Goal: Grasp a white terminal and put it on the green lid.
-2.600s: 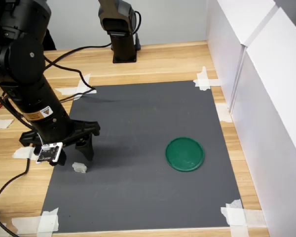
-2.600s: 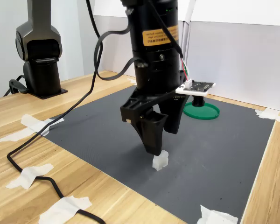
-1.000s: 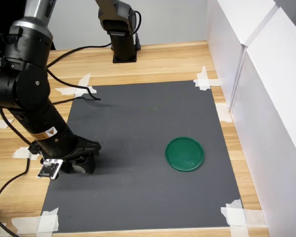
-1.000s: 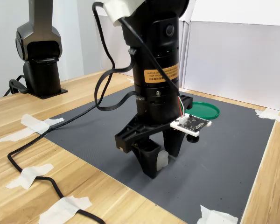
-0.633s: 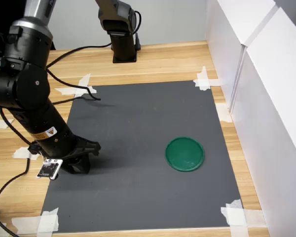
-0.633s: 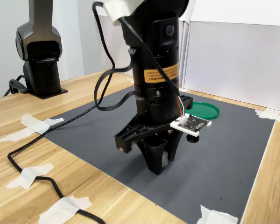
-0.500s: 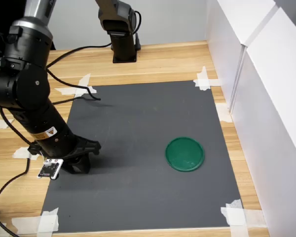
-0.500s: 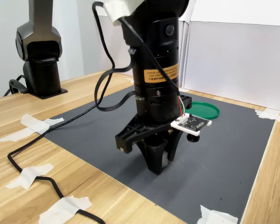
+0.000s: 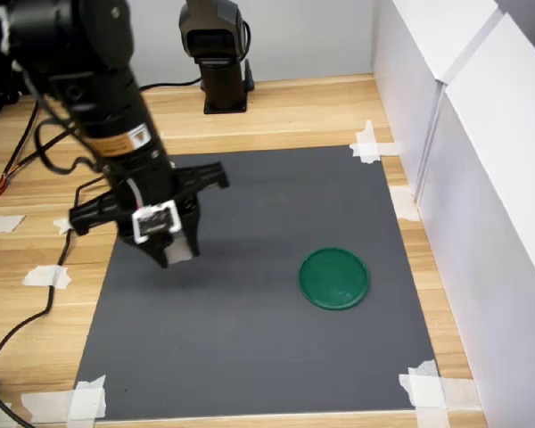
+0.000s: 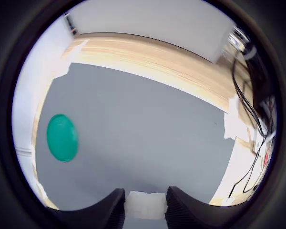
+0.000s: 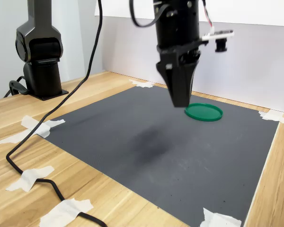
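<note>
In the wrist view the white terminal, a small blocky piece, sits clamped between two dark fingers. My gripper is shut on it and hangs in the air above the grey mat, left of the green lid in the first exterior view. The lid lies flat on the mat with nothing on it, and shows in the wrist view too. In the second exterior view the gripper points straight down, still well away from the lid; the terminal is hidden there.
A second black arm's base stands on the wooden table behind the mat. White walls close off the first exterior view's right. Tape scraps hold the mat's corners. Black cables trail across the table beside the mat.
The gripper closed on the terminal low near the mat's edge, then rose well off the mat and carried it toward the green lid.
</note>
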Robot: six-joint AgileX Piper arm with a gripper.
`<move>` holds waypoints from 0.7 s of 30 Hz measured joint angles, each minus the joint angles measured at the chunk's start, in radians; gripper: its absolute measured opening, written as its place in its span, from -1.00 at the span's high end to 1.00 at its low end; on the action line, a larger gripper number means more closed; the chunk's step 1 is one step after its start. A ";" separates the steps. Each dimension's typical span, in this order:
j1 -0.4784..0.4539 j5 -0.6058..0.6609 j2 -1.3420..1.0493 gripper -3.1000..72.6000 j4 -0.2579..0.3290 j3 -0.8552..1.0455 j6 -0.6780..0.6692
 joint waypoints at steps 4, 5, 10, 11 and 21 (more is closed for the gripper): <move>0.115 0.020 -0.011 0.08 0.000 0.000 -0.016; 0.144 0.023 -0.011 0.08 0.000 0.000 -0.017; 0.270 0.033 -0.011 0.08 0.000 0.000 -0.016; 0.293 0.031 -0.011 0.08 0.000 0.000 -0.016; 0.396 -0.054 0.044 0.08 -0.084 0.000 0.009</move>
